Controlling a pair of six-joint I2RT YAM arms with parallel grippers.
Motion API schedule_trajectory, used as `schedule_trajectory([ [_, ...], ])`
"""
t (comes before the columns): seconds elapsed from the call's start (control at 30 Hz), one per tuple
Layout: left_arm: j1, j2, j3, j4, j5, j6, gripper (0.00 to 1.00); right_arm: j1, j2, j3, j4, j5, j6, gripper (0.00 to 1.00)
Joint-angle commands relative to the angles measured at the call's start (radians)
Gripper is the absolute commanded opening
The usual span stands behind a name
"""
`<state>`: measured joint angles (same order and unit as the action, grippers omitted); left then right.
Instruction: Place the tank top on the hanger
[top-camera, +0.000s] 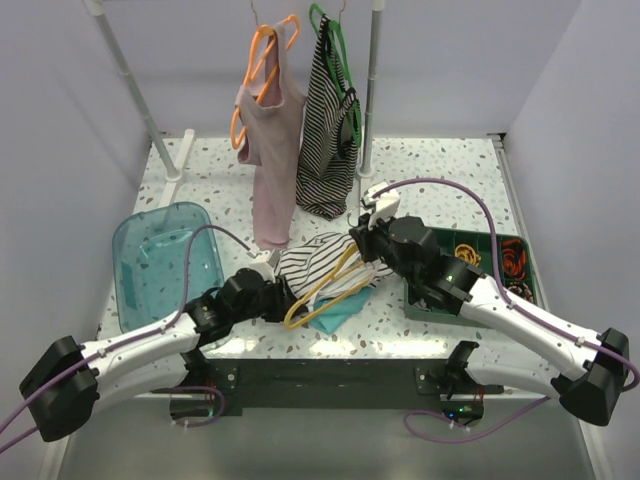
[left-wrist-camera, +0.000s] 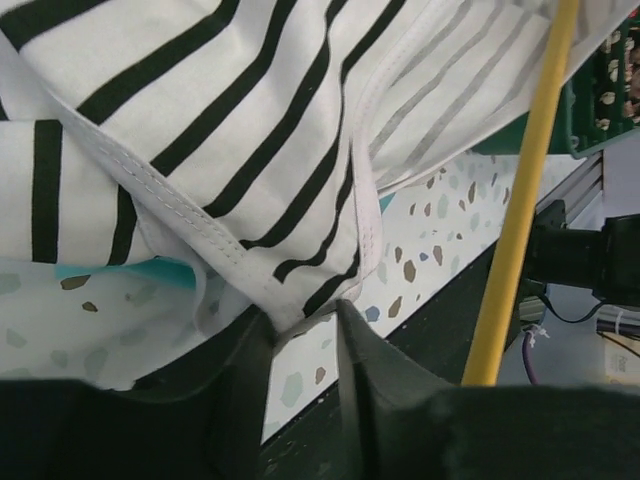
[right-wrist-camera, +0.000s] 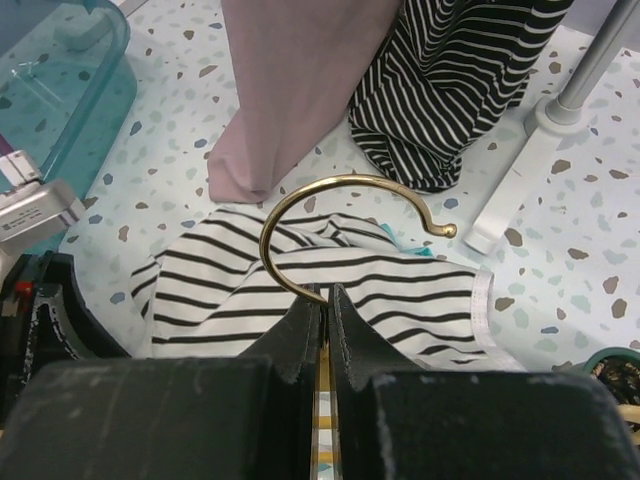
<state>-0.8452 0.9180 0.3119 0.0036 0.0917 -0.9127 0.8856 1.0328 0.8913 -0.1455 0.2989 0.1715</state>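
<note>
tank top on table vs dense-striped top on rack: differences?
Stripes: the tank top is mostly white with sparse thin lines; the hung striped top is densely black-and-white. Pose: the tank top sits bunched on the table by the yellow hanger; the hung striped top drapes from a green hanger. Both are sleeveless.

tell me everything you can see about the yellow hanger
The hanger is thin, glossy yellow plastic in a triangular outline, with a brass-coloured metal hook. The right gripper is shut on the hook's stem. The frame slants across the tank top at mid-table, touching its fabric; whether any arm is inside the top cannot be told.
</note>
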Motion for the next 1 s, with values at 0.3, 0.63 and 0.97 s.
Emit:
schedule_trajectory([
  [0.3, 0.050, -0.154, 0.024, -0.054, -0.084, 0.012, 0.00, 0.007, 0.007, -0.011, 0.101, 0.351, 0.065, 0.00],
  [0.63, 0.169, -0.260, 0.093, -0.177, 0.000, 0.072, 0.00, 0.006, 0.058, 0.000, 0.158, 0.515, 0.048, 0.00],
  [0.97, 0.169, -0.334, 0.182, -0.336, 0.017, 0.100, 0.00, 0.006, 0.110, 0.035, 0.182, 0.620, 0.026, 0.00],
])
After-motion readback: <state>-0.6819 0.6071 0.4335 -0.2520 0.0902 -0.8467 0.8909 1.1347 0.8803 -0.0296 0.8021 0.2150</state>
